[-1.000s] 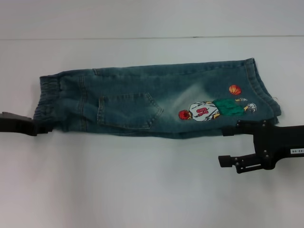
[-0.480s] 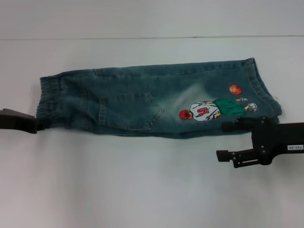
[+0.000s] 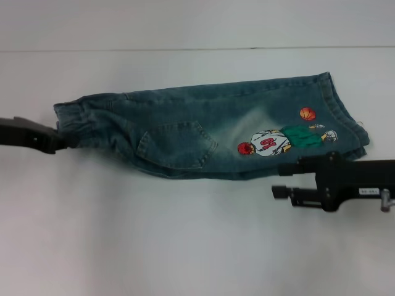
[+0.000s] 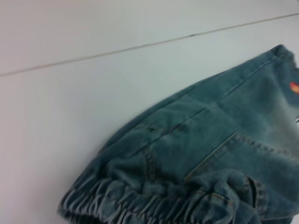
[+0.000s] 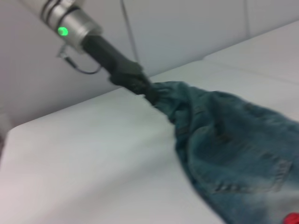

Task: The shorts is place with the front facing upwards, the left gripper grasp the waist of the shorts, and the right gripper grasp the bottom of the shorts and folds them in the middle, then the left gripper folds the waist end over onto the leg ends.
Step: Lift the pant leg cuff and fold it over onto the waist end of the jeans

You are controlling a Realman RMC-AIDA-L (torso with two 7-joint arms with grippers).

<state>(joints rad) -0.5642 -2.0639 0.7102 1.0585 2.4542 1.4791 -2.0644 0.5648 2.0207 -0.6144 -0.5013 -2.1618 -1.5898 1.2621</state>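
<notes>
Shorts (image 3: 203, 129), folded lengthwise, lie across the table (image 3: 185, 246). Left gripper (image 3: 62, 140) is clamped on the waistband at left; right gripper (image 3: 290, 180) stands parted near the hems. Denim looks soft and weighty; the thick waistband should hold best.

From my left wrist I see the denim shorts (image 4: 219, 140) lying on the white counter (image 4: 60, 126). The gathered elastic waistband (image 4: 140, 203) is the part nearest to me, bunched into many small pleats and lifted a little. Behind it a stitched pocket (image 4: 233, 158) shows on the faded blue cloth. A small red patch (image 4: 294, 87) appears at the picture's edge. A thin dark line (image 4: 140, 46) crosses the counter beyond the shorts.
</notes>
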